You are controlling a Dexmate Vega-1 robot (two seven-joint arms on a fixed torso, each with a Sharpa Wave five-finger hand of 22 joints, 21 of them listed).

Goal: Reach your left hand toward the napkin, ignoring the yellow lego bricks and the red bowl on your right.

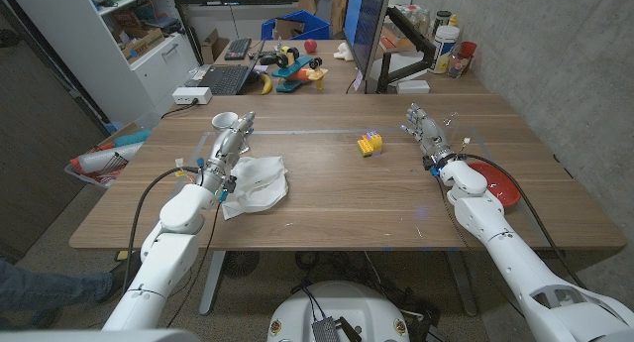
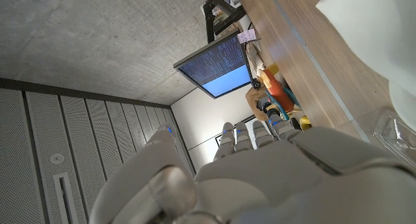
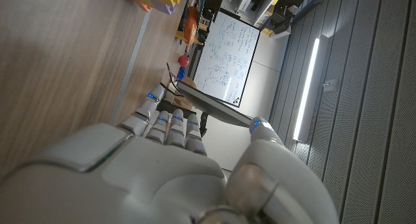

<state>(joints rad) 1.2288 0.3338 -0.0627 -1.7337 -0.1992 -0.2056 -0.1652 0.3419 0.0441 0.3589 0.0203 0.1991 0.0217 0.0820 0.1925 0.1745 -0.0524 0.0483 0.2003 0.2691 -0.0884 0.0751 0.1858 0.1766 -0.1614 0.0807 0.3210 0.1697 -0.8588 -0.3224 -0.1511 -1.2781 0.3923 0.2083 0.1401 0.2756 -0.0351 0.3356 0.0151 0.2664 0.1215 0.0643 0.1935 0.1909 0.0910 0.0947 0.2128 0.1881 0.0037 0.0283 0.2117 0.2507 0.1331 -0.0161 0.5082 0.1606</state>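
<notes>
Your left hand (image 1: 230,140) hovers with fingers spread, holding nothing, just beside the crumpled white napkin (image 1: 260,180); your right hand (image 1: 424,129) is likewise spread near the red bowl (image 1: 498,186), its contents indiscernible.

The left hand (image 1: 231,141) holds nothing, fingers extended past a white cup (image 1: 224,121); the crumpled napkin (image 1: 258,181) lies just beside its wrist. Right hand (image 1: 424,131) open, yellow lego bricks (image 1: 369,143) beside its fingers, red bowl (image 1: 498,186) behind its wrist.
</notes>
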